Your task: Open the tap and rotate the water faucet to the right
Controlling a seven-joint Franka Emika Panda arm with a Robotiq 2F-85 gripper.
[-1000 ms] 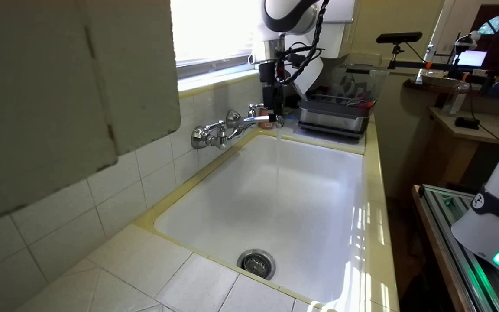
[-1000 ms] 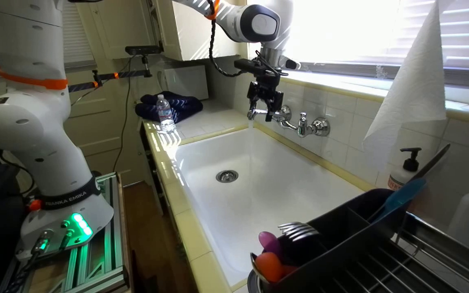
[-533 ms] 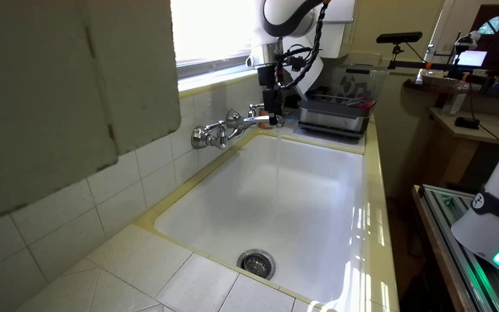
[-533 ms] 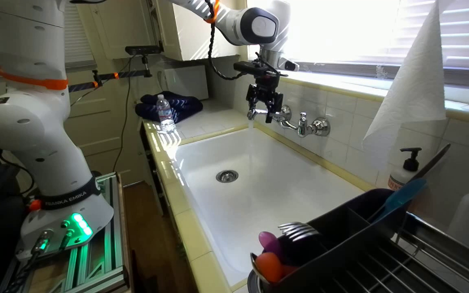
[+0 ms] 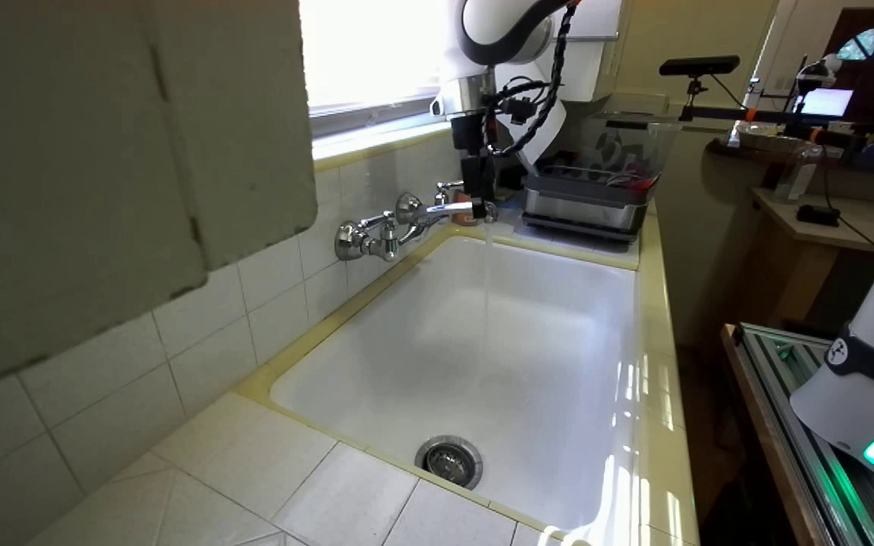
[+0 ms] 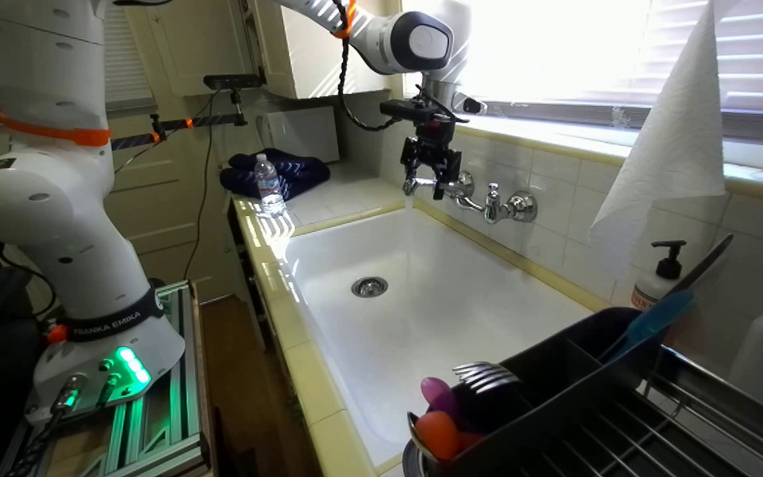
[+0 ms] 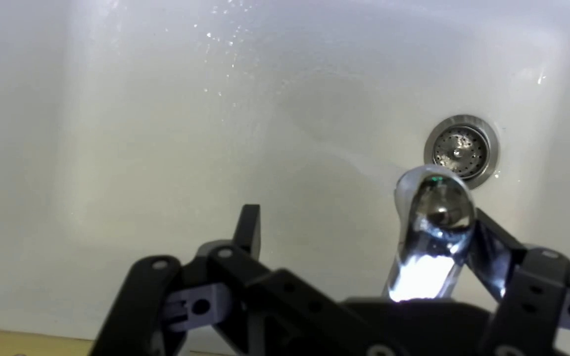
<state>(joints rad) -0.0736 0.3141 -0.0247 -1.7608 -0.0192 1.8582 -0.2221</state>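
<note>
Pincer point(image 7: 365, 210) spread wide astride faucet point(image 7: 432, 237), gripping nothing, pose barely changed, water point(image 5: 487, 262) running

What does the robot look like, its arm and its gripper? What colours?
The arm is white and rounded, with orange bands, a black braided cable and a dark collar saying FRANKA EMIKA above green lights. The gripper is black, with jointed fingers, round pale pins and small grey plates.
</note>
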